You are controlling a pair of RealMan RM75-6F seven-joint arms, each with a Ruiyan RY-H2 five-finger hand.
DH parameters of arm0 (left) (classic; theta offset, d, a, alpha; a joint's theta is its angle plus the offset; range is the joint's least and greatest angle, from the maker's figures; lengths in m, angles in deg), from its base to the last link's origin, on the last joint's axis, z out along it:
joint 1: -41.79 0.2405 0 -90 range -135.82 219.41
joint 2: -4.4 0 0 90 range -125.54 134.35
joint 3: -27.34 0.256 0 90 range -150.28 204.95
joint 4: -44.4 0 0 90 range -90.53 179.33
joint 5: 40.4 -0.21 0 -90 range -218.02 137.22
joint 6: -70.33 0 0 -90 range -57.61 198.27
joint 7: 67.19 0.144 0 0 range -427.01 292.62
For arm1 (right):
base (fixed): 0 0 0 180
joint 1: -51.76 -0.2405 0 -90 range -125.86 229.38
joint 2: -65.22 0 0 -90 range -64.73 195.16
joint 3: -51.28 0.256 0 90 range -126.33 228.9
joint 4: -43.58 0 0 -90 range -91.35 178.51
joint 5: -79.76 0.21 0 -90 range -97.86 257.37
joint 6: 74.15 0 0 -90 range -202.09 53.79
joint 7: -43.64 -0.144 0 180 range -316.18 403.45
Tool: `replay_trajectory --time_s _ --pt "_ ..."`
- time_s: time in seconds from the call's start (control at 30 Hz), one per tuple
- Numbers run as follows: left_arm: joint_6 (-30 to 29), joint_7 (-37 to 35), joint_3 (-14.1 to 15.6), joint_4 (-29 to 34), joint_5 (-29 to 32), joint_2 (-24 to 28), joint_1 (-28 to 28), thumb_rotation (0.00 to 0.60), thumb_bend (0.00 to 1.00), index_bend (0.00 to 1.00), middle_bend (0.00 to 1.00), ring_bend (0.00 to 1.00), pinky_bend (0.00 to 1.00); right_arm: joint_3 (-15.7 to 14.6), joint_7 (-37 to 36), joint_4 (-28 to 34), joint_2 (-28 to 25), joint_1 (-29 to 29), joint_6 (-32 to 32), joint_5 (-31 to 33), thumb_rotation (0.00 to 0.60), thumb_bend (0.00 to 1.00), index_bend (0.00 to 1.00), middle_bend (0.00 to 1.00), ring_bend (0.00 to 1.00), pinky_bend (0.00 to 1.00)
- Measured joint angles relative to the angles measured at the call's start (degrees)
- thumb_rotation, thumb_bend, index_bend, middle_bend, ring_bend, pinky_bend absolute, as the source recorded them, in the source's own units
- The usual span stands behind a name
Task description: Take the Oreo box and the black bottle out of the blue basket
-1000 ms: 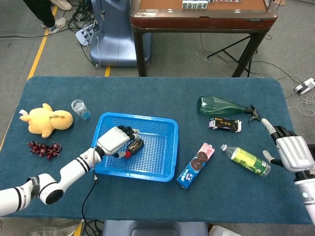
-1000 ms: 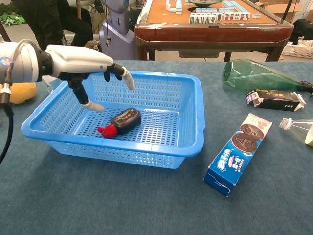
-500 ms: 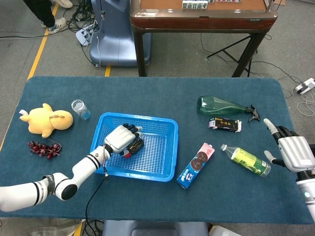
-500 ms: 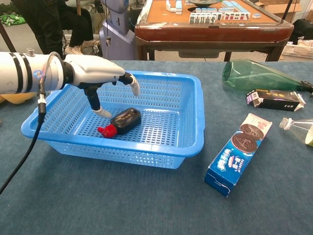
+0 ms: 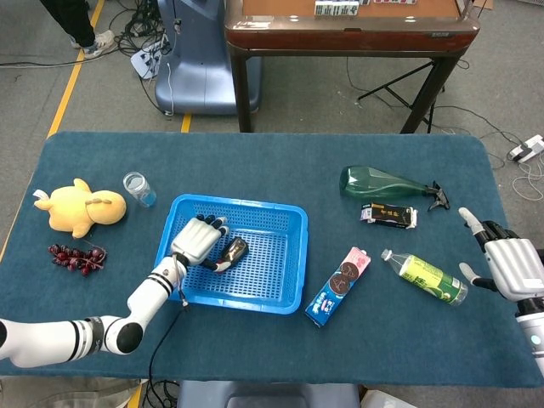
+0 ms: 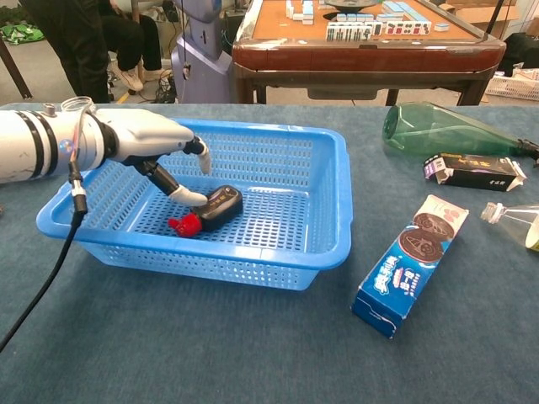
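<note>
On the blue-clothed table, with the Oreo box (image 6: 412,262) already outside the blue basket (image 6: 324,244), the left hand (image 6: 150,143), fingers apart and grasping nothing, touches the black bottle (image 6: 216,206) and next needs to close around it, while the right hand (image 5: 514,265) hangs open at the far right.

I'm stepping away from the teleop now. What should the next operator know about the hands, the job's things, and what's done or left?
Left hand: inside the blue basket, fingers apart, a fingertip at the black bottle, not gripping it.
Right hand: open, holding nothing, near the table's right edge.
Oreo box: already out, lying on the table right of the basket.
Black bottle: lying on its side in the basket.
Left: grip the bottle, lift it out.
</note>
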Motion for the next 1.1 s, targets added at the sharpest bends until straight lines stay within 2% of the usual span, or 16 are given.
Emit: replay_trajectory --time_s 0.17,0.33,0.6,1.1 --pt "-1.74 1.53 0.24 1.55 5.77 -0.96 -1.4 0.214 0.23 0.3 0.15 0.16 0.2 0.0 -0.6 -0.18 0.0 0.29 0.0 -0.41 0.6 0.27 0.06 0.24 0.2 0.36" --pt "-4.26 2.71 0.98 1.16 6.71 -3.2 -2.13 0.271 0.23 0.3 0.15 0.16 0.2 0.11 -1.23 -0.42 -0.07 0.62 0.07 -0.45 0.6 0.27 0.06 0.24 0.2 0.36" --pt "-7.22 3.23 1.89 -2.27 4.82 -6.58 -1.92 0.277 0.23 0.28 0.15 0.16 0.21 0.21 -1.83 -0.41 -0.38 1.2 0.39 -0.72 0.6 0.27 0.07 0.24 0.2 0.36" --pt "-9.2 1.66 2.77 -6.13 -0.03 -10.28 0.65 0.314 0.23 0.14 0.15 0.15 0.21 0.29 -2.56 -0.24 -0.68 1.82 0.37 -1.1 0.6 0.28 0.07 0.25 0.2 0.36"
